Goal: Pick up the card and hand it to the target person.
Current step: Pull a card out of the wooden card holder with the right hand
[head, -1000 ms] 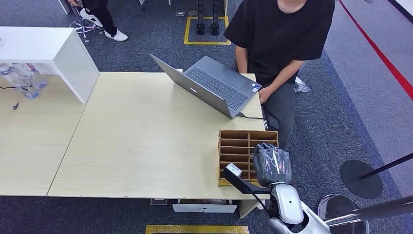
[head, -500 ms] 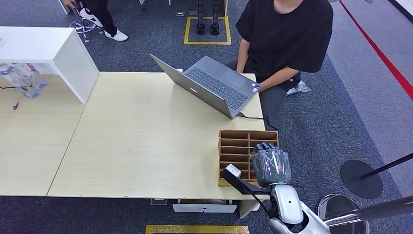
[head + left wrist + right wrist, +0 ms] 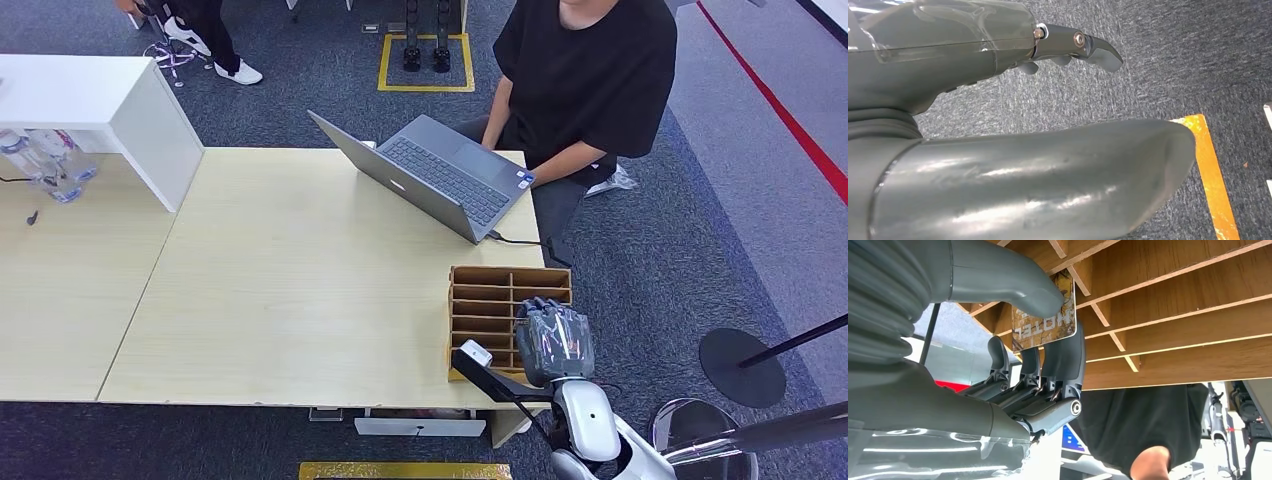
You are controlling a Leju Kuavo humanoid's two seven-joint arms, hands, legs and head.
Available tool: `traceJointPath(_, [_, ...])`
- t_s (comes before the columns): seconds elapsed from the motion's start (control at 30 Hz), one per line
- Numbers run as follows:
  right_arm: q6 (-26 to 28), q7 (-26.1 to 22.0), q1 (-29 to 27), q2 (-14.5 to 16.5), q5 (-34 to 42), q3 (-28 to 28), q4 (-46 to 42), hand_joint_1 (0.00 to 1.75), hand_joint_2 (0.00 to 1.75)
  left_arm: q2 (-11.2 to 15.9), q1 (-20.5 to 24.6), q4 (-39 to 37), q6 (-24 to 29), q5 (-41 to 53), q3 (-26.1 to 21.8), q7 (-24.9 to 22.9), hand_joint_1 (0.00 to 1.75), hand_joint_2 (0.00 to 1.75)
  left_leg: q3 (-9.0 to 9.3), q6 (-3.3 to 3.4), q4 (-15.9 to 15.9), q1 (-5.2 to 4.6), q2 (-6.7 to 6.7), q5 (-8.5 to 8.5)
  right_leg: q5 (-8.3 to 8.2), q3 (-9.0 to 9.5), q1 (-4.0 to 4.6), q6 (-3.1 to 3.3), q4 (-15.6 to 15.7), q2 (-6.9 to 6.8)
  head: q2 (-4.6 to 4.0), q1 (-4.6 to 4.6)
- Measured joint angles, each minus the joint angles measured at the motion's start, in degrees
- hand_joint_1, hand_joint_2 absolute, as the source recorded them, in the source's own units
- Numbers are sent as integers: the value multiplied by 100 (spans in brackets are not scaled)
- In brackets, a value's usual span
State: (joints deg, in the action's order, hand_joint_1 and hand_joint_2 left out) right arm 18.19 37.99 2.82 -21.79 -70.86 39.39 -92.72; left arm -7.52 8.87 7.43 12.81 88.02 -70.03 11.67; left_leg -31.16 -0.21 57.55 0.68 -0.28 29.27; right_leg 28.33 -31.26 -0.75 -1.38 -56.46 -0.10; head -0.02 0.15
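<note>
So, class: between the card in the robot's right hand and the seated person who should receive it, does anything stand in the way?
The right hand pinches the card at the wooden organizer, whose dividers still flank it. Beyond that lie bare table and a laptop cable; the open laptop sits off to the side of the person.

The card (image 3: 1044, 315) is a small flat rectangle with rounded corners. Its face has a brown and grey printed pattern with pale letters, and in the right wrist view these letters appear reversed. It stands on its edge in a slot of the wooden organizer (image 3: 485, 300), against a thin divider, with one part still inside the slot and the other part sticking out. The right hand (image 3: 1013, 330) pinches the part that sticks out, the thick thumb on one face and the dark fingers (image 3: 1068, 360) on the other face.

The target person (image 3: 590, 80) wears a black shirt and is at the far edge of the table (image 3: 290, 290), beside the open laptop (image 3: 430, 175).
</note>
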Motion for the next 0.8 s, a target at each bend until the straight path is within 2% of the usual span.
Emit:
traceJointPath(0.13, [-7,0,0,-1,1,0,0,113,175,0,0,1,0,0,0,0,0,0,0,0,0,0,0,0,0,0,0,0,0,0,0,-1])
traceJointPath(0.23, [-10,0,0,-1,2,0,0,120,175,0,0,1,0,0,0,0,0,0,0,0,0,0,0,0,0,0,0,0,0,0,0,-1])
traceJointPath(0.33, [-17,0,1,-1,2,0,-1,134,175,0,0,0,0,0,0,-2,0,0,0,0,0,0,0,0,0,0,0,0,0,0,0,0])
traceJointPath(0.47, [-15,-1,8,0,0,0,-2,173,175,0,0,0,0,0,2,-9,0,0,0,0,0,0,0,0,0,0,0,0,0,0,0,0])
traceJointPath(0.8, [-41,-30,33,-8,-124,3,-114,175,175,0,0,0,-1,0,17,-9,0,0,0,0,0,0,0,0,0,1,0,0,0,0,0,-1])
